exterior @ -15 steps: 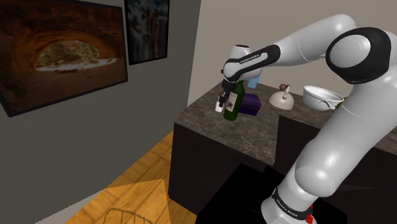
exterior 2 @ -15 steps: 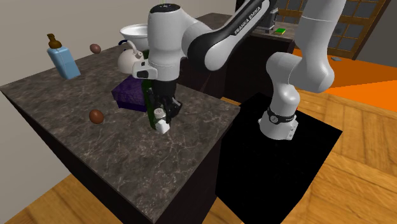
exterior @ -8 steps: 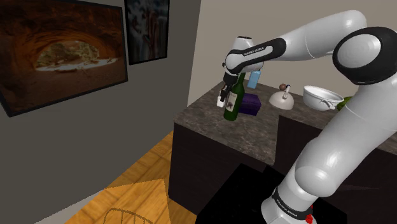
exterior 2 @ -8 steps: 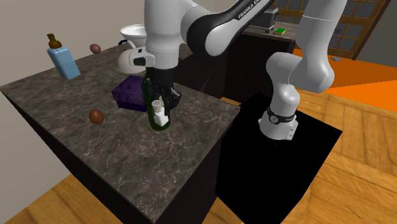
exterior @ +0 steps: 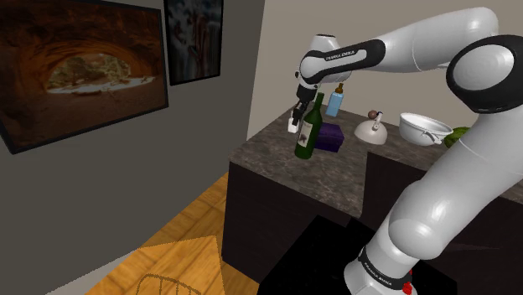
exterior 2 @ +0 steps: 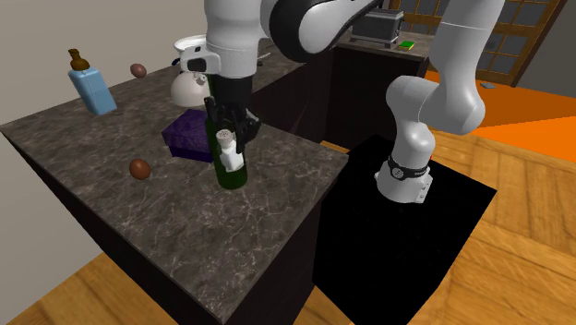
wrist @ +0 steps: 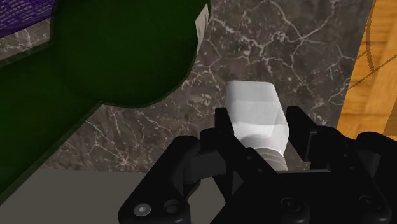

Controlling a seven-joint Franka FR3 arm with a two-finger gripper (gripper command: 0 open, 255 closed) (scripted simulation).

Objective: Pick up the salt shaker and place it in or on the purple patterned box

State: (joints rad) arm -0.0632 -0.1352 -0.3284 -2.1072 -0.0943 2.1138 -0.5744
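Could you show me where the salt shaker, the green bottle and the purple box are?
salt shaker (wrist: 256,118): wrist view, on its white body.
green bottle (exterior 2: 236,179): second exterior view, on its lower body.
purple box (exterior 2: 188,133): second exterior view, on its top face.

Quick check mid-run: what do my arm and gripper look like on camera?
The arm is glossy white, with rounded links and black joints. White FRANKA EMIKA lettering runs along a black band near the wrist and another by the base. The gripper is all black, with two blocky fingers.

opposed exterior views across one counter (exterior: 266,146)
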